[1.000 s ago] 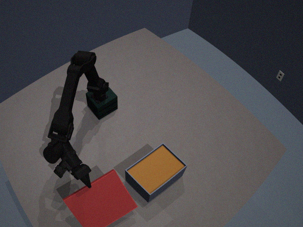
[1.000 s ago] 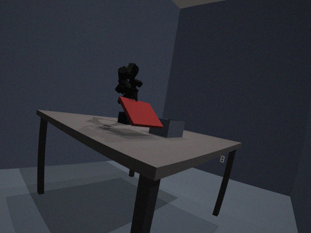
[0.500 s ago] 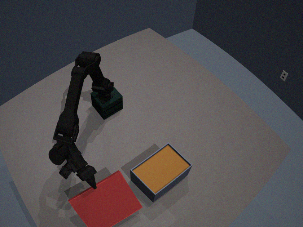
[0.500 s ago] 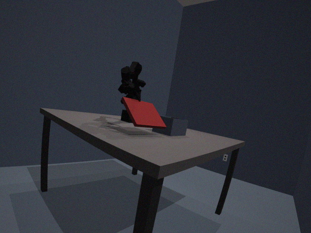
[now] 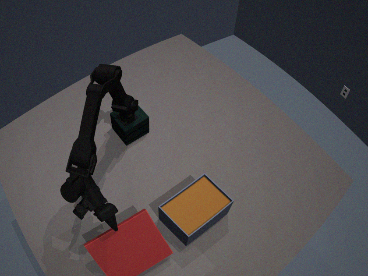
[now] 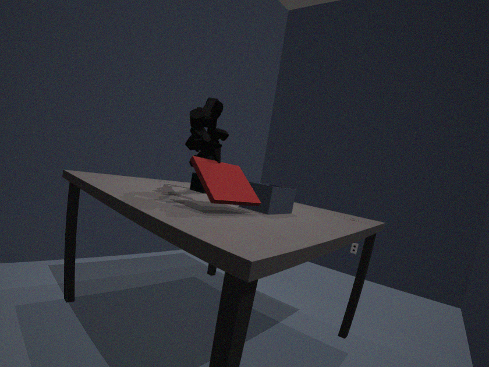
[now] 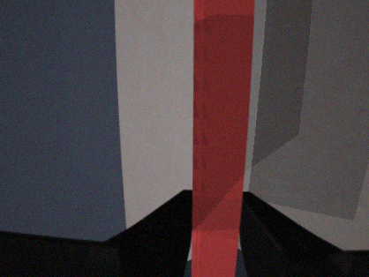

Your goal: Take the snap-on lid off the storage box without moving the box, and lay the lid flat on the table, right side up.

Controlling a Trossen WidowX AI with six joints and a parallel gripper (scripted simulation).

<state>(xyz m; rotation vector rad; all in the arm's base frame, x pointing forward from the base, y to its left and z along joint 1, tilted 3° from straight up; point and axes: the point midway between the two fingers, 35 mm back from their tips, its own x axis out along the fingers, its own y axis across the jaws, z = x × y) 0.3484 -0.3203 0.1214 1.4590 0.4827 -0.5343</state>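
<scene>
Top view is showing the red lid (image 5: pixel 129 242) already off the box (image 5: pixel 196 207), which is sitting open just beside it with its orange inside showing. You're holding the lid by its edge, up in the air and tilted, with the far edge dipping toward the table (image 6: pixel 252 236) in the exterior view but not touching it as far as I can tell.

So the job right now, I'd say, is the lay-down. You'll want to level the lid out as you're lowering it, so it's landing flat rather than corner first and sliding. Keep it heading away from the box too, since the two are close and a bump would shift the box. The red top face is pointing up, so no flipping needed. Only let go once the lid is resting on the table all along its underside.

The fingers (image 5: pixel 114 227) are nearly together and clamped on the lid's edge. The wrist view is showing that thin red edge (image 7: pixel 221 132) running straight up between them, so the grip is looking centred.
</scene>
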